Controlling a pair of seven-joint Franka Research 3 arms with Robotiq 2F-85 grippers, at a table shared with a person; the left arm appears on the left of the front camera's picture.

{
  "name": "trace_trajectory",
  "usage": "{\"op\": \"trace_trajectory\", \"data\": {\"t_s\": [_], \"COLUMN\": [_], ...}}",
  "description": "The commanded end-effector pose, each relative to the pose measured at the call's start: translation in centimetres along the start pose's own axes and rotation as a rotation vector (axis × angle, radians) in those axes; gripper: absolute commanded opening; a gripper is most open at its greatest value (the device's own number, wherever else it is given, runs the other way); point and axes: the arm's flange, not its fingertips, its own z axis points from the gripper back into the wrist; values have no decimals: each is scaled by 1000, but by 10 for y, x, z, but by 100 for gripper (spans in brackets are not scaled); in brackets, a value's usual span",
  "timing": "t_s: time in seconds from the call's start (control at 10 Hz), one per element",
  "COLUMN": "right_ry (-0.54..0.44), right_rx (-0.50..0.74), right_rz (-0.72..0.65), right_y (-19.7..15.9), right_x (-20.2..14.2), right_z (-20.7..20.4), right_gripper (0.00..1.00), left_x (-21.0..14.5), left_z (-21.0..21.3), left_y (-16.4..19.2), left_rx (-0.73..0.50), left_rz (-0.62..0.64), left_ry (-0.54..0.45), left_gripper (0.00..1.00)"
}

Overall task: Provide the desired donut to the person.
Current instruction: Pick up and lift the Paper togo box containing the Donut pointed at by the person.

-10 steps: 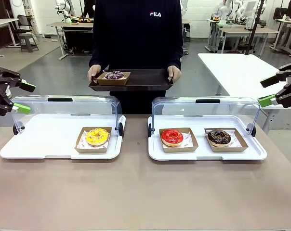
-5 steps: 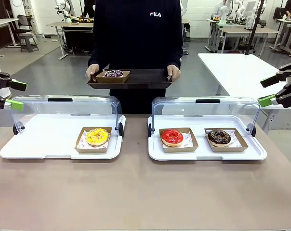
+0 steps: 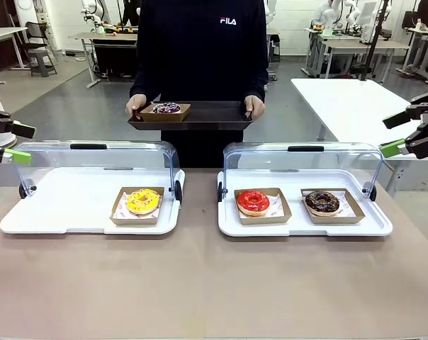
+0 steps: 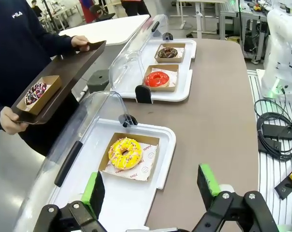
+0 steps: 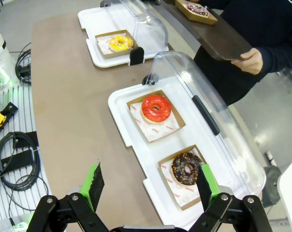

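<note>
Flanking the brown table, left gripper and right gripper gape empty; beyond it a black-sweatshirted person stands.

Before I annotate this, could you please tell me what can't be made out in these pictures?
Front view: the person is cut off above the chest by the top edge.
Front view: the left edge cuts off part of the left gripper.
Left wrist view: print on the paper under the yellow donut is too small to read.
</note>
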Motion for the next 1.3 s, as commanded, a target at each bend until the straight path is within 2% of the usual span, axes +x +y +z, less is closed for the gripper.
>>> {"op": "trace_trajectory", "data": {"t_s": [0.0, 0.1, 1.2], "right_ry": [-8, -8, -8], "right_rx": [4, 4, 4], "right_rz": [0, 0, 0], "right_y": [-1, -1, -1], "right_x": [0, 0, 0], "right_z": [-2, -2, -2], "right_gripper": [100, 100, 100], "left_x": [8, 0, 0], "left_z": [-9, 0, 0], "left_y": [-1, 0, 0], "left_rx": [-36, 0, 0], "left_rz": [10, 0, 0], "left_ry": [31, 0, 0], "left_gripper": [100, 100, 100]}}
